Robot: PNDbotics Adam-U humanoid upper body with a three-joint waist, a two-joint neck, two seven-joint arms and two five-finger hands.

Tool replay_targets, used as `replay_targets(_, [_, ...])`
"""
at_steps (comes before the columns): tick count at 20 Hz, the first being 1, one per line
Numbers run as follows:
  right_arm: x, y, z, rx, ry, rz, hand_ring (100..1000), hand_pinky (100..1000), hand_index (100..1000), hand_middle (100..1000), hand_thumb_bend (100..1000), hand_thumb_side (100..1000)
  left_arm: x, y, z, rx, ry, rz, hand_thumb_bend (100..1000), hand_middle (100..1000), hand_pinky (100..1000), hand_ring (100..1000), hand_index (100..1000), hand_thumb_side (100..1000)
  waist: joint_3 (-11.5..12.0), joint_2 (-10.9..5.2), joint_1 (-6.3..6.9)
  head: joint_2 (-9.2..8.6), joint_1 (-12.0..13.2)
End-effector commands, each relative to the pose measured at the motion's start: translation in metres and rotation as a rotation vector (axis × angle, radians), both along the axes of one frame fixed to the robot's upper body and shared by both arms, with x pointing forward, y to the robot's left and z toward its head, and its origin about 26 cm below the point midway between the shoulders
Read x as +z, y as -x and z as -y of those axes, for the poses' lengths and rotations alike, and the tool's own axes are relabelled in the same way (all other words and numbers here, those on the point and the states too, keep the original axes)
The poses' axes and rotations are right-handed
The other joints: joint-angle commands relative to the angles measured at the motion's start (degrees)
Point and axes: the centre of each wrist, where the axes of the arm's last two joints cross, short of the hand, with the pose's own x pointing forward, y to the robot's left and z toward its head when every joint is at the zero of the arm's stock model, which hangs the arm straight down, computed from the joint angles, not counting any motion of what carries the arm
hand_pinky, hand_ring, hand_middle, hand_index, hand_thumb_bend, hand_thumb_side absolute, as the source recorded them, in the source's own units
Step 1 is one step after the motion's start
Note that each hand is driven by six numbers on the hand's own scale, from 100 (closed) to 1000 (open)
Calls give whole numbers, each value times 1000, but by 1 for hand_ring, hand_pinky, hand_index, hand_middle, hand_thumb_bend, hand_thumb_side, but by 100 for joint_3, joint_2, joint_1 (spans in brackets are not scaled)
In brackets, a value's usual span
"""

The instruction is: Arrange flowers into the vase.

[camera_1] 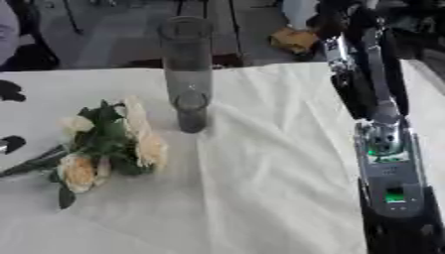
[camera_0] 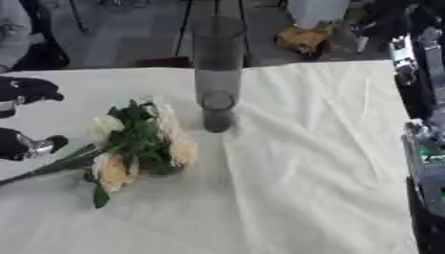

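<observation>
While I look through the left eye view, the surface (camera_0: 313,163) shows a creased white cloth, and a bunch of cream flowers (camera_0: 139,144) lies on its side just beside the upright, empty glass vase (camera_0: 217,74). My left hand (camera_0: 26,119) sits at the left edge by the stems; its fingers are spread wide apart. Beyond lies grey floor with dark furniture legs. From the right eye view, my right arm (camera_1: 382,144) stretches along the right side, its hand in sight.
</observation>
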Motion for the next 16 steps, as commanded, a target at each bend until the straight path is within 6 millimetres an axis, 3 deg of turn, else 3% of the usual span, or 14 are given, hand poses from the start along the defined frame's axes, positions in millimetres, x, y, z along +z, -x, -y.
replay_targets(1, [10,4,1,4,22,32,812,649,854,583,159,1000,7,3,-11,21,-66,3,388,1000,1000,1000,1000,870,-11,-63,18,-61,5])
replay_targets(8, [10,4,1,7,20,30,813,649,854,582,158,1000,-7,-2,-16,28,-70,-19,493,1000,1000,1000,1000,937,-37,-34,11,-89,-1])
replay_targets(16, [9,3,1,17,16,27,815,650,853,579,157,1000,-30,-19,-11,32,-65,-8,421,1000,1000,1000,1000,892,-80,8,-7,-123,34])
